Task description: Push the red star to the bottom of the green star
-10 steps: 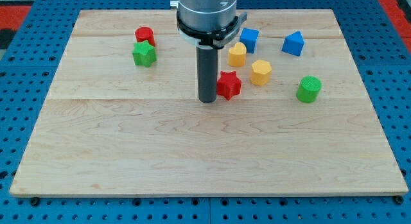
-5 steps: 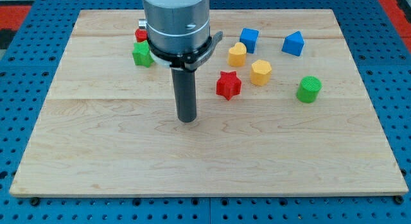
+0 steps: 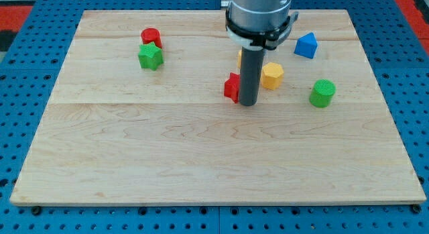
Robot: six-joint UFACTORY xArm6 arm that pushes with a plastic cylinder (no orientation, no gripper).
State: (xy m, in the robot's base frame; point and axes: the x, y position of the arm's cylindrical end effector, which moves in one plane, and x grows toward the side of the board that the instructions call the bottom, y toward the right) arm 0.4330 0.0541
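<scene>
My tip (image 3: 249,103) stood at the red star (image 3: 232,87)'s 3 o'clock side, touching it or very nearly; the rod hid the star's right half, so contact could not be confirmed. The arm carried no claw at all, only the rod, so there was nothing to be apart or together. The red star sat near the board's middle, well apart from the green star (image 3: 151,56), which lay toward 10 o'clock from it, just below a red block (image 3: 151,37) at the upper left. A yellow block (image 3: 272,75) sat just at the rod's 2 o'clock, and a green cylinder (image 3: 322,92) and blue block (image 3: 305,45) lay farther right.

The red star looked small, light and rigid, likely to slide easily on the smooth wooden board (image 3: 201,160). Its points would probably make it spin off a push that missed centre, so pressing squarely on a flat notch between two points seemed safest.
</scene>
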